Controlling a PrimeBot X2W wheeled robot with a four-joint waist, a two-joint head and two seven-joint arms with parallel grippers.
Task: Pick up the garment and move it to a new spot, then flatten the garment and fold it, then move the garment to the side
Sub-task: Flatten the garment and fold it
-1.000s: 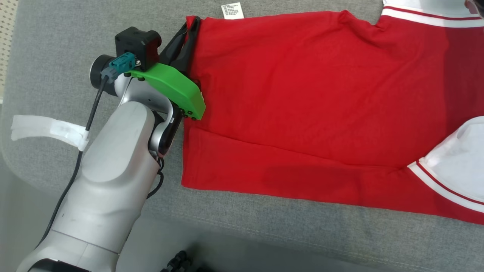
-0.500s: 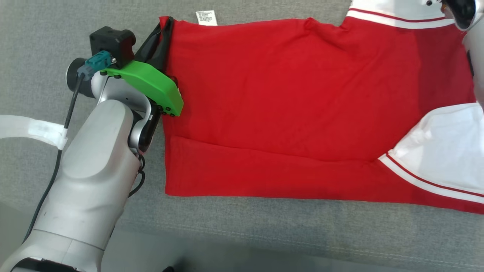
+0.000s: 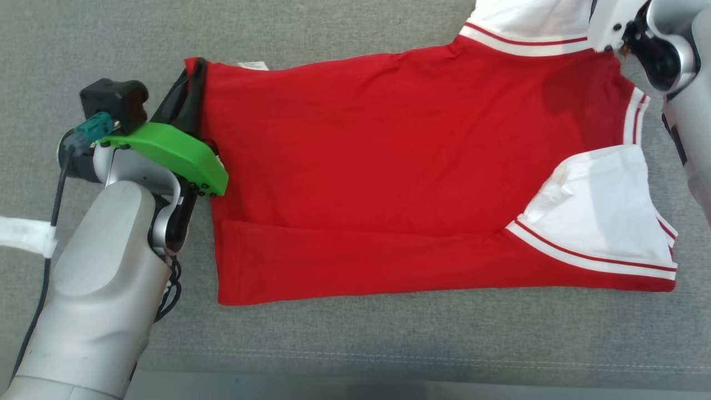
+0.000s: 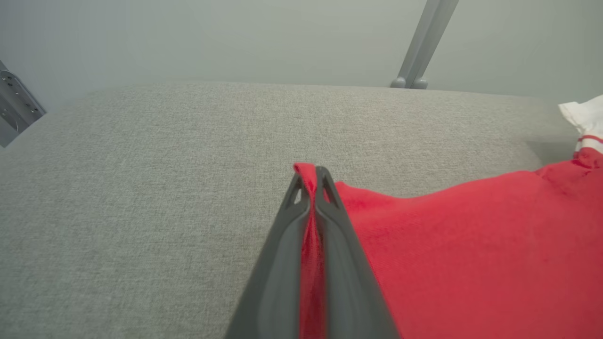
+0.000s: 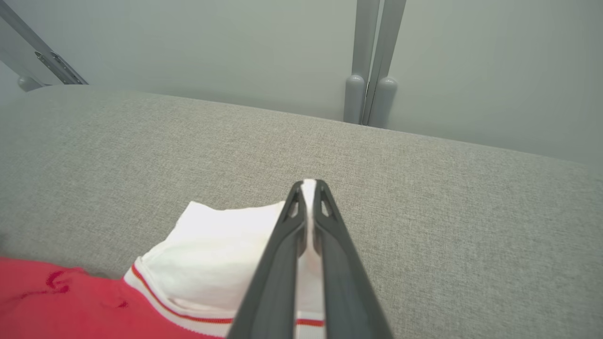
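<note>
Fabric of the red garment (image 3: pixel 361 166) lay spread across the grey worktop (image 3: pixel 389 344), the body mostly flat, with one long crease running parallel to its near edge. White sleeves trimmed in red stripes sat at the robot's right end. The near sleeve (image 3: pixel 600 216) was turned over the garment's near right corner, and the far sleeve (image 3: pixel 527 22) reached toward the far edge of the worktop.

The left end effector (image 4: pixel 312 172) was pressed together on the garment's far left hem corner. The left wrist view showed a strip of red cloth caught between the two dark fingers and poking just past their tips. A green cover (image 3: pixel 172 153) on that wrist lay just beside the garment's left edge. A small white label (image 3: pixel 254 65) peeked out from the far hem, near the pinched corner.

The right end effector (image 5: pixel 308 186) was likewise closed, pinching the edge of the far white sleeve. White cloth showed between its tips, and a red stripe crossed lower down between the fingers.
</note>
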